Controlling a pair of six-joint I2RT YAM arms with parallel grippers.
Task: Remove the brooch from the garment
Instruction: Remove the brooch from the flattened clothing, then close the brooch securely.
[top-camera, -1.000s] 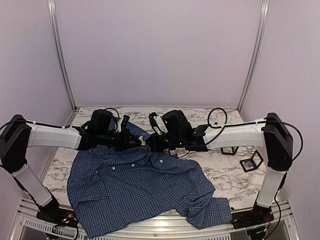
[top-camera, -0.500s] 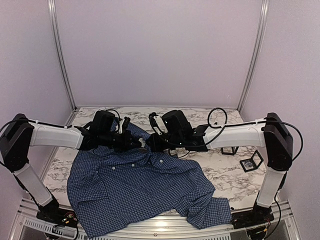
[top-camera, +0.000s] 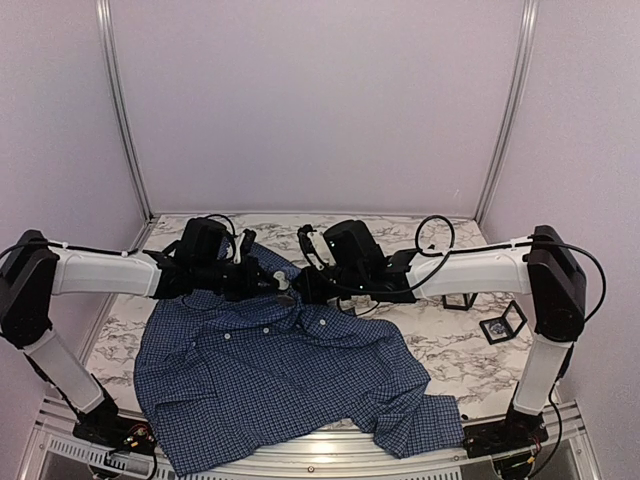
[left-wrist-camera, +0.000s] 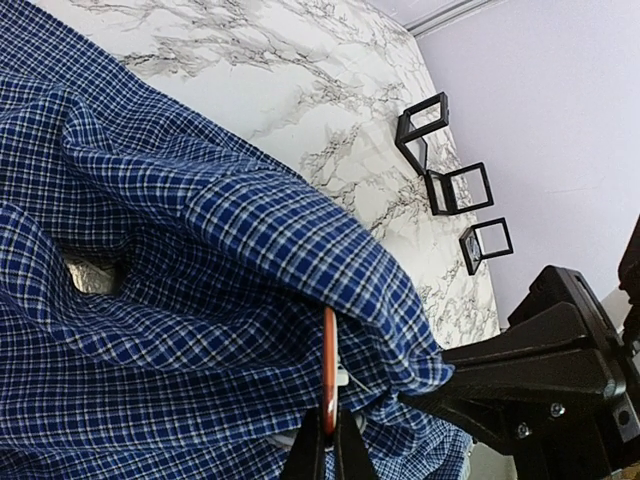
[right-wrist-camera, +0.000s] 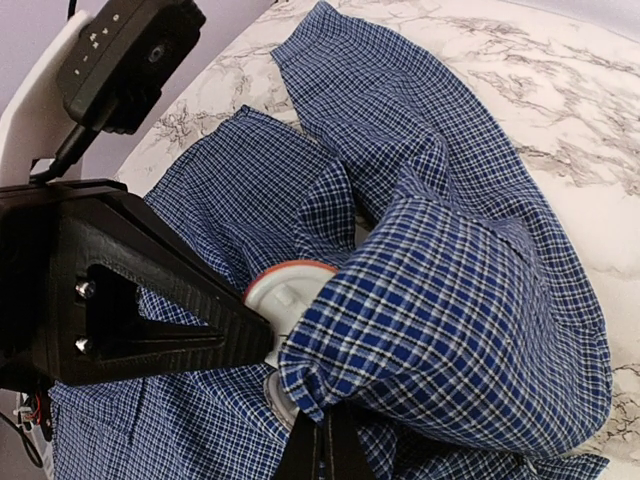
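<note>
Two arms: both reach inward over the table (top-camera: 440, 345) and meet tip to tip at the far middle of the shirt.
Left gripper (left-wrist-camera: 328, 442): its jaws are pinched together on the rim of the brooch (left-wrist-camera: 329, 365), which shows edge-on as a thin orange line rising from the fingertips in the left wrist view.
Right gripper (right-wrist-camera: 322, 445): its jaws are pressed together on a fold of the garment (right-wrist-camera: 470, 300), just beside the brooch, and the cloth bunches up over the fingertips.
Brooch: round, with a pale face and an orange rim. It sits between the two grippers at the raised fold, and checked cloth covers its right part in the right wrist view. The pictures do not show whether its pin passes through the fabric.
Garment: a dark blue fine-checked shirt with small white buttons. It is spread across the near half of the table and pulled up into a ridge where the grippers meet. One end drapes toward the near right edge.
Table: white marble pattern, bare beyond the collar and to the right of the shirt.
Black frames (left-wrist-camera: 458, 188): three small ones stand in a row on the marble to the right, well apart from the shirt.
</note>
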